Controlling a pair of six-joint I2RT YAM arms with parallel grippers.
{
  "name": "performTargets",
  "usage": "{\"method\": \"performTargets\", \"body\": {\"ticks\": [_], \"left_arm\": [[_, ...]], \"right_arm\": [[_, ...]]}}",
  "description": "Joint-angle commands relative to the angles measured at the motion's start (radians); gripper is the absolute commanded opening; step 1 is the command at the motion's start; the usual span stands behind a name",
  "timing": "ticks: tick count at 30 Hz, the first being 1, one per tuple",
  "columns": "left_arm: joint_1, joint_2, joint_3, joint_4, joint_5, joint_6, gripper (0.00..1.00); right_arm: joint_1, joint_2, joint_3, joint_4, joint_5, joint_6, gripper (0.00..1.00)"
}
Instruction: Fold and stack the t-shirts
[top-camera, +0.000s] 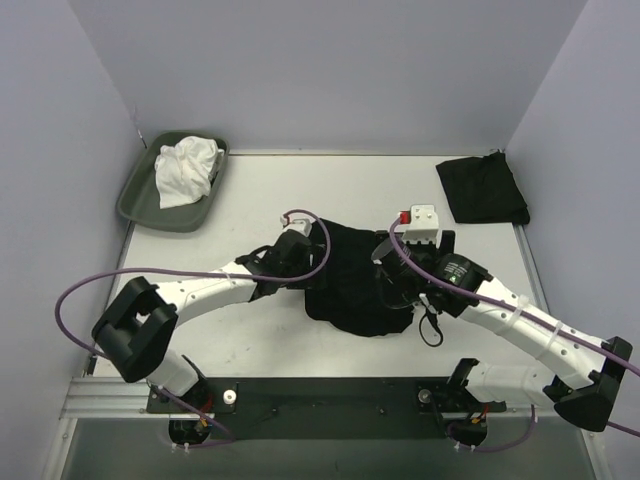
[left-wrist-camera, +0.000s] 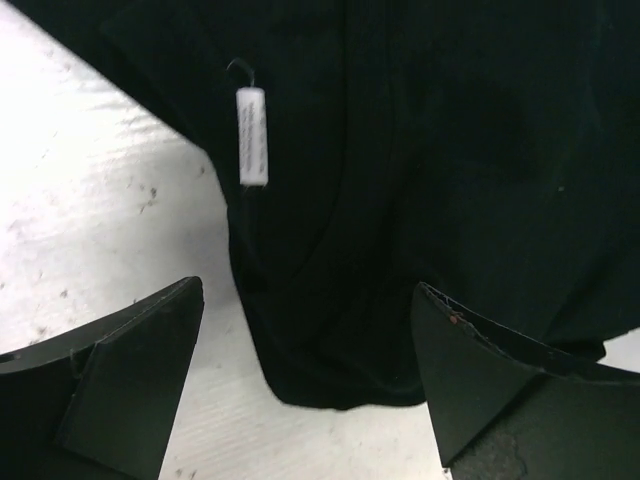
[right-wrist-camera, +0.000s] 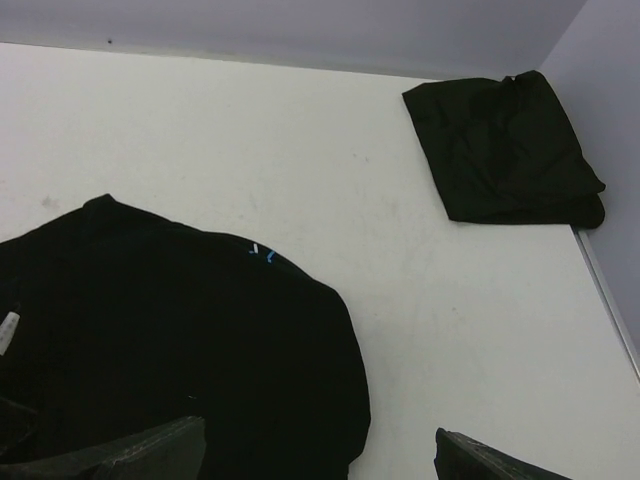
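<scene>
Our left hand (left-wrist-camera: 305, 300) is open. Its two dark fingers (left-wrist-camera: 130, 370) are spread wide and clamp nothing. Seen from the wrist, they straddle the near left edge of the loose t-shirt (left-wrist-camera: 450, 150), whose rumpled black cloth fills most of that view. A small white label (left-wrist-camera: 252, 137) hangs from the cloth just beyond the fingers, and bare counter (left-wrist-camera: 90, 200) shows on the left.

Our right hand (right-wrist-camera: 318, 440) is open as well, with its fingertips wide apart at the bottom of its wrist view and nothing gripped. It hovers over the right side of the same t-shirt, where the rounded edge of the cloth meets the white surface. A small blue mark (right-wrist-camera: 262, 252) sits near the far edge of the cloth.

From above, this t-shirt lies crumpled at the middle of the counter between the two hands.

Well apart from it, in the far right corner, a folded t-shirt (top-camera: 483, 190) lies flat by the wall. In the far left corner stands a grey-green tray (top-camera: 135, 195) holding a bunched white cloth (top-camera: 187, 170).
</scene>
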Motion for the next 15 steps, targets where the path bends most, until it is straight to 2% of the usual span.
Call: {"method": "performTargets", "body": {"ticks": [1,3,4,10,15], "left_arm": [[-0.001,0.058,0.115,0.123,-0.029,0.026,0.92],[0.007,0.100,0.166,0.121,-0.052,0.053,0.88],[0.013,0.118,0.245,0.107,-0.051,0.064,0.88],[0.096,0.319,0.542,0.025,0.055,0.078,0.78],[0.121,0.458,0.669,-0.029,0.060,0.081,0.72]], "right_arm": [[0.007,-0.056,-0.041,-0.011,0.038,0.025,1.00],[0.007,-0.072,-0.067,-0.009,0.040,0.031,1.00],[0.004,-0.076,-0.074,-0.006,0.038,0.032,1.00],[0.007,-0.086,-0.110,-0.003,0.031,0.037,1.00],[-0.001,-0.116,-0.140,-0.003,0.034,0.034,1.00]]}}
